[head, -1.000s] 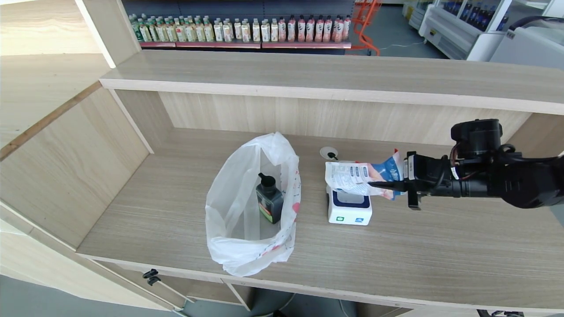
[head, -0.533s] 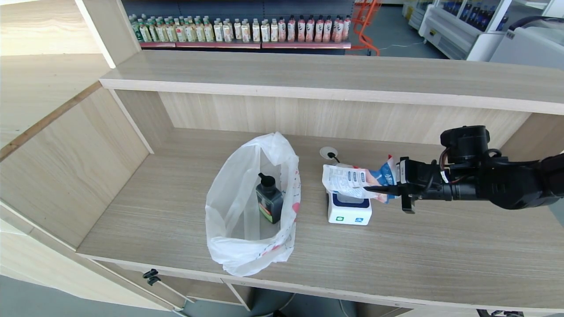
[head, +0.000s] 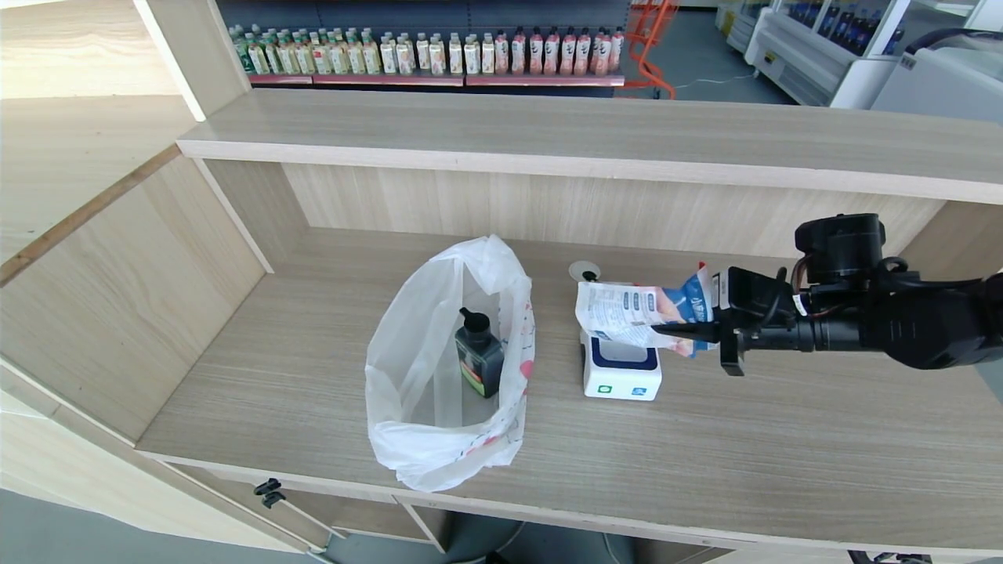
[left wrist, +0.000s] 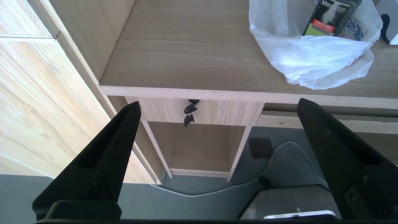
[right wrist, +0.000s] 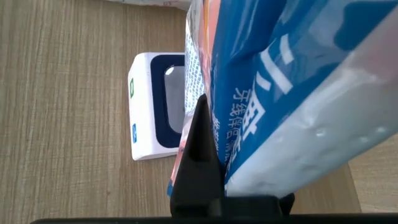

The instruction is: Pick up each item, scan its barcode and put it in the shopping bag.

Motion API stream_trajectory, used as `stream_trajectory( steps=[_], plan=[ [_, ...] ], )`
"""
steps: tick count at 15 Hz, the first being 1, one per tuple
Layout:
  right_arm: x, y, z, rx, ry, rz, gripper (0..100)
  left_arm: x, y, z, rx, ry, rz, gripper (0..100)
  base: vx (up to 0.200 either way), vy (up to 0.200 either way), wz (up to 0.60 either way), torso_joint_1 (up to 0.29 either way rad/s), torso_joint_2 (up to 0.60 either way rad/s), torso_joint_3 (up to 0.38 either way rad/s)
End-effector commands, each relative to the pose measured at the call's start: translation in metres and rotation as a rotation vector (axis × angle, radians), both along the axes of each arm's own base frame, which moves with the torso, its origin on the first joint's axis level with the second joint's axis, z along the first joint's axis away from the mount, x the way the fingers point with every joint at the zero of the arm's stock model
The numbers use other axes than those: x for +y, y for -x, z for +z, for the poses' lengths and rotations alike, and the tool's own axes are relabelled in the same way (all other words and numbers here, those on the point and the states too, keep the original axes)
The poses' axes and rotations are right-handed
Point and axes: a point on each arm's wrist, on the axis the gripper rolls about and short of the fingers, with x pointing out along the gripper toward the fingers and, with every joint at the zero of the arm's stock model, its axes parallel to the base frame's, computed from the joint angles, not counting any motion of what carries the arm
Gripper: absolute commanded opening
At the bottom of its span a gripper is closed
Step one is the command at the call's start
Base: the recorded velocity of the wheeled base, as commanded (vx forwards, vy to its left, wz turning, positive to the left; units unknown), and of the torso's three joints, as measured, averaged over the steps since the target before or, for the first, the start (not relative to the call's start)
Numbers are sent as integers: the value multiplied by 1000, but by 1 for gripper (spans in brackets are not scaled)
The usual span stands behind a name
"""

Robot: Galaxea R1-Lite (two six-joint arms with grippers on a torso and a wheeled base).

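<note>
My right gripper (head: 691, 330) is shut on a blue and white packet (head: 636, 312) and holds it flat just above the white scanner box (head: 620, 370). In the right wrist view the packet (right wrist: 280, 93) hangs over the scanner (right wrist: 154, 106), beside one dark finger (right wrist: 200, 149). A white plastic shopping bag (head: 439, 376) stands open left of the scanner with a black pump bottle (head: 479, 360) upright inside. My left gripper (left wrist: 219, 112) is open higher than the counter's front edge, with the bag (left wrist: 311, 53) farther off.
The wooden counter (head: 783, 446) has walls at its left and back and a raised ledge (head: 595, 133) behind. A round cable port (head: 584, 272) sits behind the scanner. A cabinet handle (left wrist: 190, 112) hangs under the counter edge.
The right gripper dipped towards the scanner with the packet half a second ago, then rose and drew back slightly right. The bag and bottle have not moved.
</note>
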Motion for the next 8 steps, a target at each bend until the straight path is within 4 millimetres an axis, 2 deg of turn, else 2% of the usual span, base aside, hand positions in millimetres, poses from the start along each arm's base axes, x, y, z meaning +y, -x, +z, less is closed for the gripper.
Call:
stream_trajectory(
  steps=[1, 2, 4, 5, 8],
  plan=[
    [-2, 14, 20, -11, -37, -21, 0, 0, 0, 0, 2, 0, 0, 100, 0, 0, 0, 0, 0, 0],
    [-1, 19, 29, 30, -85, -43, 0, 0, 0, 0, 2, 0, 0, 100, 0, 0, 0, 0, 0, 0],
    [13, 34, 48, 143, -204, -54, 0, 0, 0, 0, 2, 0, 0, 100, 0, 0, 0, 0, 0, 0],
    [26, 49, 72, 314, -370, -134, 0, 0, 0, 0, 2, 0, 0, 100, 0, 0, 0, 0, 0, 0],
    [60, 56, 97, 622, -657, -330, 0, 0, 0, 0, 2, 0, 0, 100, 0, 0, 0, 0, 0, 0]
  ],
)
